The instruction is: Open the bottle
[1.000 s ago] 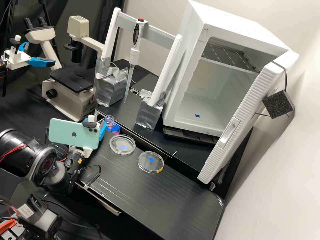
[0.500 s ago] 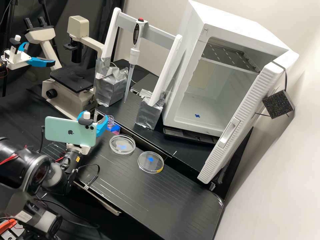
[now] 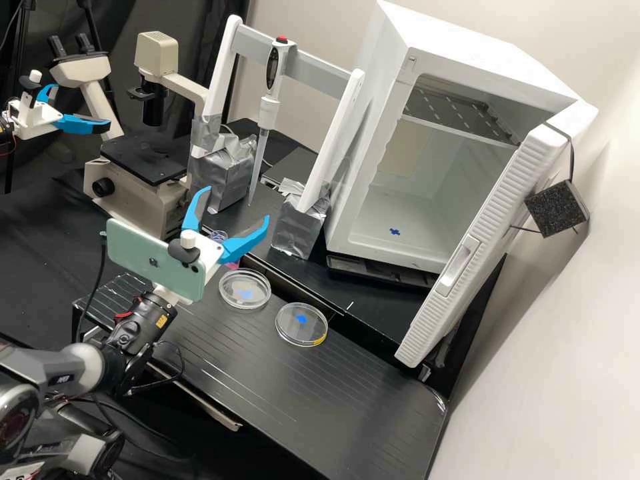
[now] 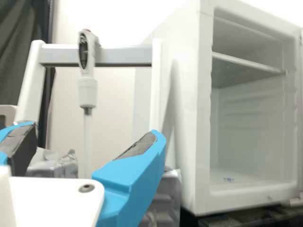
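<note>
Blue-fingered white gripper (image 3: 236, 205) spread wide, empty. Clear ring-necked bottle (image 3: 218, 235) partly hidden behind it, pink low down; near it, 2 clear round shallow dishes (image 3: 245, 289), blue mark in each.

High view: most of the bottle (image 3: 218, 236) is hidden behind the pincer (image 3: 236, 205); its neck is too small for detail. The phone (image 3: 150, 260) and pincer cover part of the microscope (image 3: 137, 203). The main arm (image 3: 47, 373) and second arm (image 3: 8, 130) are cut off by picture edges.

Wrist view: one finger (image 4: 21, 146) is cut off by the edge, as is the white cabinet (image 4: 182, 132). The cabinet's blue mark (image 4: 228, 179) is blurred. The pipette's (image 4: 88, 93) lower end is obscured behind the pincer.
</note>
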`<action>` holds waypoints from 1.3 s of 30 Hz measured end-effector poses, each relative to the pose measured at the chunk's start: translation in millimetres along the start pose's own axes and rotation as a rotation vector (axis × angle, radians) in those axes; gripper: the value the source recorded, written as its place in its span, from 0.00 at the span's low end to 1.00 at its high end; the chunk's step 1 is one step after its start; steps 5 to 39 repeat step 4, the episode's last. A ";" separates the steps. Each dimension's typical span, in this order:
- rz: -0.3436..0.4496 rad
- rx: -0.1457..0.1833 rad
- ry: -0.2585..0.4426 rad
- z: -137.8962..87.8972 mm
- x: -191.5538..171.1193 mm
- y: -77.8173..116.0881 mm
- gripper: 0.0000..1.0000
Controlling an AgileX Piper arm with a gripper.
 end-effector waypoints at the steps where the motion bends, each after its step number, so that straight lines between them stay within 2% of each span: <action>1: 0.005 0.009 -0.014 2.3 3.1 0.6 1.00; 4: 0.004 0.021 -0.038 6.7 6.5 0.0 1.00; 39: 0.004 0.021 -0.038 6.7 6.5 0.0 1.00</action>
